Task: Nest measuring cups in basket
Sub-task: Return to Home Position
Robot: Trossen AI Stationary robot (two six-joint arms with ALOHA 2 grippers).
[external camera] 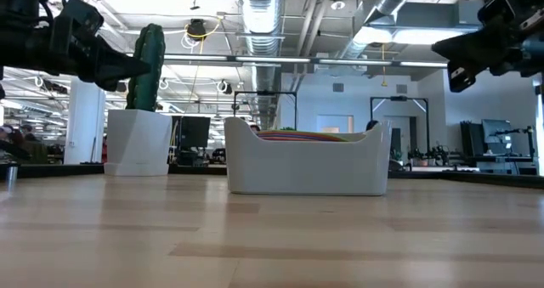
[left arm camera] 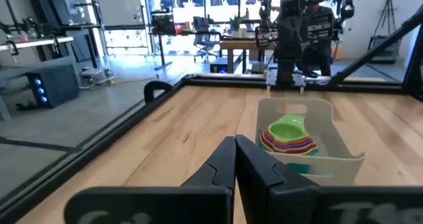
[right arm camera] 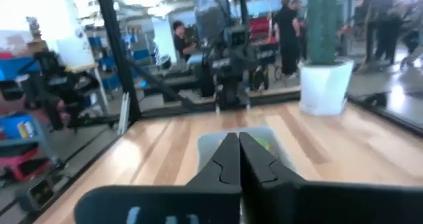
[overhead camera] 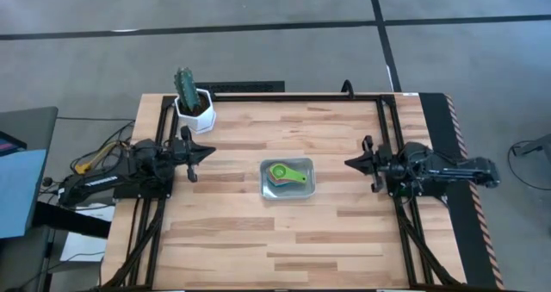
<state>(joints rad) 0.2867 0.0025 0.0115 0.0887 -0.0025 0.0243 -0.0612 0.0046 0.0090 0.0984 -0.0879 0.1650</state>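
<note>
Left gripper: I saw its jaws pressed together.
Right gripper: jaws were together too.
Measuring cups: sat nested inside the basket, well ahead of both jaws, between them.

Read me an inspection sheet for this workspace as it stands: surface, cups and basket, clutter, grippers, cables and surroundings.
Surface: wooden table, light planks, no spills seen.
Job's things: measuring cups nested in one stack, green on top, inside the basket at mid-table.
Clutter: cactus pot on the left arm's side, by the table's edge.
Grippers: left gripper shut, empty, raised at the table's left; right gripper shut, empty, raised at its right.
Cables: cables beside the left arm's base, off the table.
Surroundings: open workshop; people stand beyond the table.
</note>
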